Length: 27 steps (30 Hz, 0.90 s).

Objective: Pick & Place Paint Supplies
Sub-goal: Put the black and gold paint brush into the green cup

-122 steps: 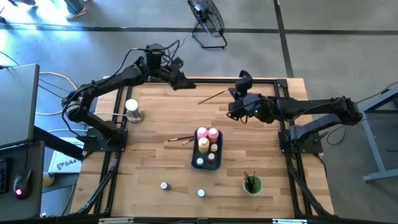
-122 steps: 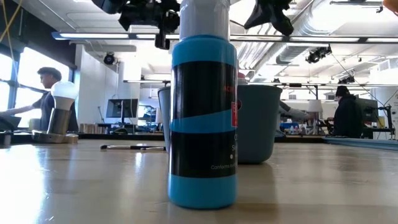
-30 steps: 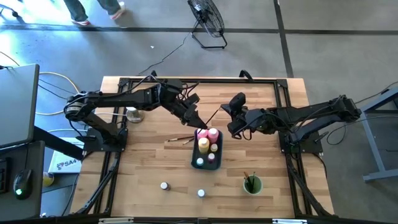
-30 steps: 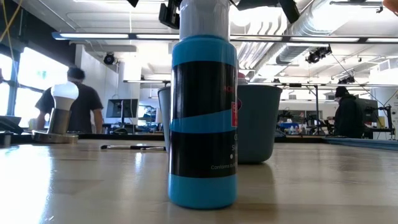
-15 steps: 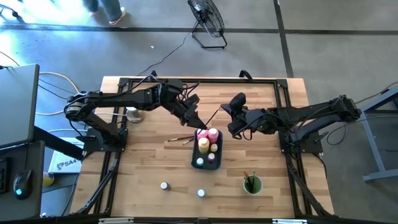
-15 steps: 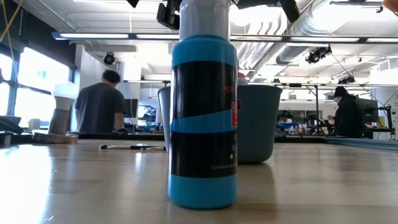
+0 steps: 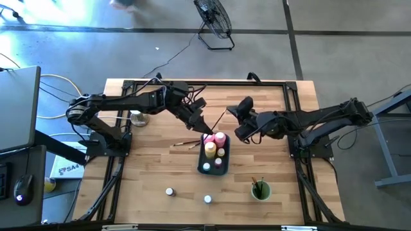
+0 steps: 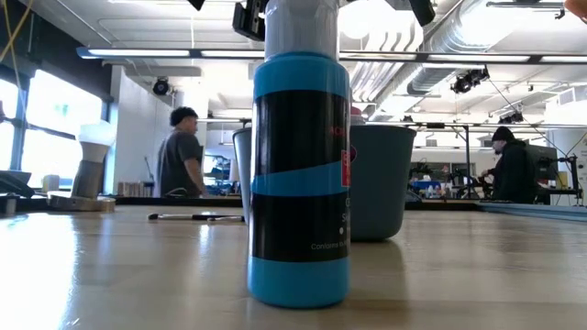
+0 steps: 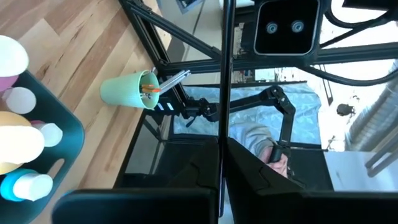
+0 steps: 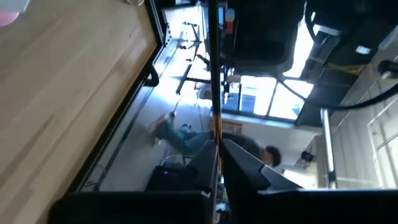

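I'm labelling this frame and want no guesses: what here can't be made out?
- Low view: a blue bottle close to the lens hides part of the tray and the paint bottles; both grippers are cut off by the top edge.
- High view: whether the paintbrush sits in the left gripper or the right gripper; too small.
- Two loose jars: contents too small.

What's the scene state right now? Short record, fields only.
left pincer: shut on paintbrush, by tray's far end
right pincer: shut on the same paintbrush
tray: holds pink bottle, yellow bottle, small jars
green cup: brushes inside
loose jars: two, on bare table
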### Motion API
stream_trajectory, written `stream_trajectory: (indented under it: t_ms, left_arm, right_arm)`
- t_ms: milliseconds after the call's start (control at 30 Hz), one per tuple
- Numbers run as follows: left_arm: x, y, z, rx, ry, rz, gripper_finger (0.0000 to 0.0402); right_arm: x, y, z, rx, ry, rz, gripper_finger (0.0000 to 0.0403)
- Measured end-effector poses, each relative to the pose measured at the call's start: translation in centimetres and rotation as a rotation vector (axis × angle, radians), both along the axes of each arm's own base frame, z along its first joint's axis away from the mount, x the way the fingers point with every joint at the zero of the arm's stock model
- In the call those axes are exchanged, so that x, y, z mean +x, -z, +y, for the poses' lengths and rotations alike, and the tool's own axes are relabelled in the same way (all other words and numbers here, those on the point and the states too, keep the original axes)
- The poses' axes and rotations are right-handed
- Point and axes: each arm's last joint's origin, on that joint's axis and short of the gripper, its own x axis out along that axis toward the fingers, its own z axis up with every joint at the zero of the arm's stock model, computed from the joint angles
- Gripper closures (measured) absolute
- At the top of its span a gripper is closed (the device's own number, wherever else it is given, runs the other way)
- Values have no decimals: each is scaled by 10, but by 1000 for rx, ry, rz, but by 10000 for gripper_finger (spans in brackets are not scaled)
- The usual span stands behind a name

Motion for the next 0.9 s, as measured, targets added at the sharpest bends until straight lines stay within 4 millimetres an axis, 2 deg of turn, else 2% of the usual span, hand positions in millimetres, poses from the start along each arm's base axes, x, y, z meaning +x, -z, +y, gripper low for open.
stream_trajectory:
  t_ms: [267,500,667,900]
  left_arm:
    - [-1,-1,5,-2,8,-9,398]
    - [-5,-1,21,-5,-13,-7,399]
    - [-8,-1,34,34,-24,-36,399]
    - [-10,-2,47,184,-65,-119,399]
  right_arm:
    - [-1,-5,4,-32,-3,-22,332]
    - [-8,-21,-1,-69,196,-149,286]
    - [-27,-39,-1,-36,264,-258,285]
    - [-62,-62,-5,156,355,-500,300]
